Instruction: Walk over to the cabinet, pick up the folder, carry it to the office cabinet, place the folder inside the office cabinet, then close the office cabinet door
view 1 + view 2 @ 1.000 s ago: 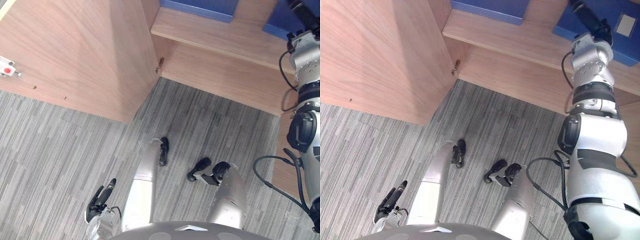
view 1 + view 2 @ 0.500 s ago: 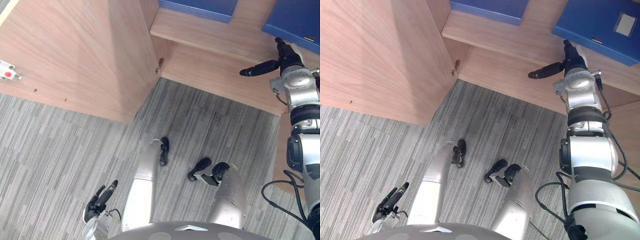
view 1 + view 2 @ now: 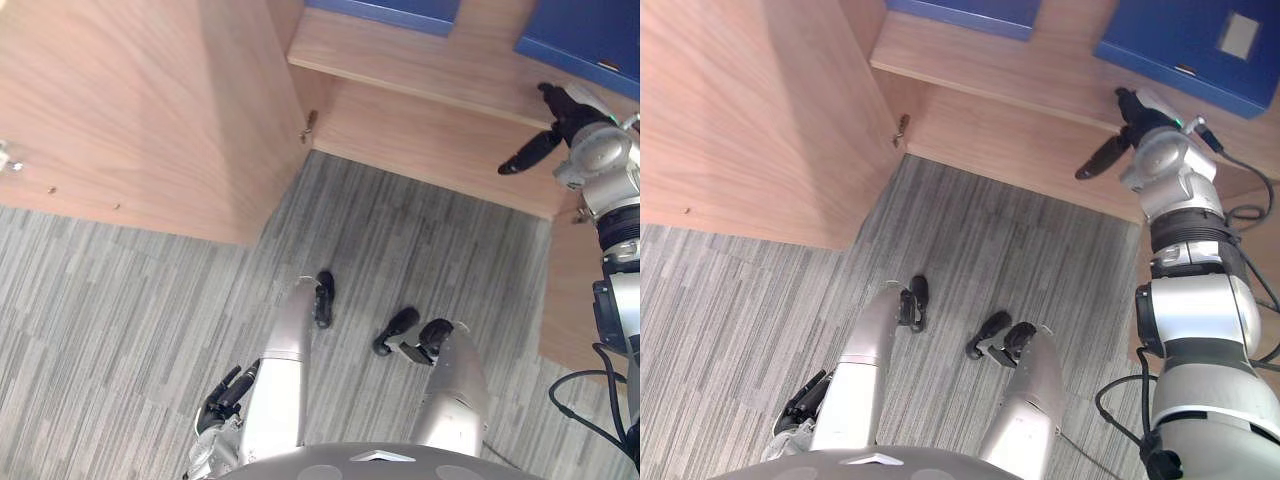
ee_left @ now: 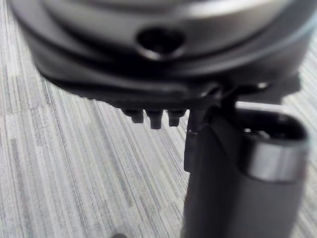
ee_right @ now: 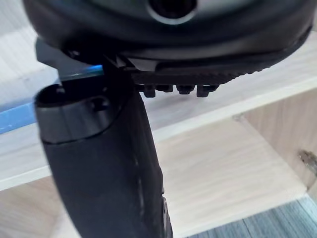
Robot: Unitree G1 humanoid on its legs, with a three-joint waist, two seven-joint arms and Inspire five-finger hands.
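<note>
The blue folder [image 3: 1185, 40] lies on the cabinet shelf [image 3: 1020, 70], close to its front edge. The right hand [image 3: 1132, 118] hovers just below it, fingers loose and holding nothing; the left hand [image 3: 226, 390] hangs relaxed by the leg. I'd worry a careless arm swing clips the folder off, or the wide-open door [image 3: 130, 100] gets shoved crookedly

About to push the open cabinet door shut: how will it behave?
The cabinet door looks like a thick, flat wooden panel, so it is probably stiff and fairly heavy. With a hinge at its inner edge, it should swing rather than slide. Pushing near the free edge likely takes least effort.
</note>
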